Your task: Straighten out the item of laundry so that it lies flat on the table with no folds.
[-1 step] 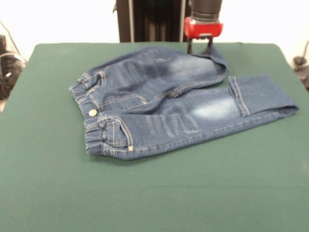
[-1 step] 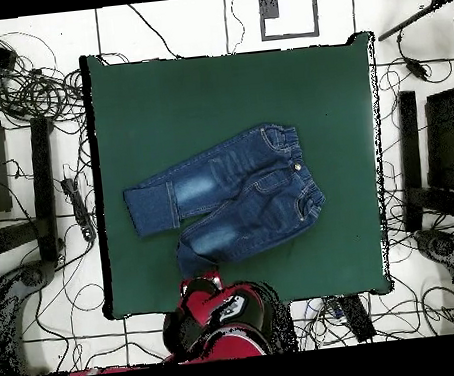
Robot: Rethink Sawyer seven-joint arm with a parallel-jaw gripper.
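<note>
The item of laundry [image 1: 164,104], a small pair of blue jeans with faded patches, lies across the middle of the green table [image 1: 53,183], its waistband at the left in the front view. The nearer leg runs right and its end is folded back over itself. The far leg bends toward the table's far edge and ends under my gripper [image 1: 200,48]. The gripper stands low over that leg end, open, with its right finger [image 1: 210,47] against the cloth. From overhead the jeans [image 2: 242,194] spread left from the waistband, and the gripper [image 2: 200,277] sits at the lower leg's tip.
The green table [image 2: 331,85] extends beyond the jeans on all sides. Cables and dark stands lie on the floor around it, off the tabletop. The arm's red and black body [image 2: 220,322] overhangs the table edge by the gripper.
</note>
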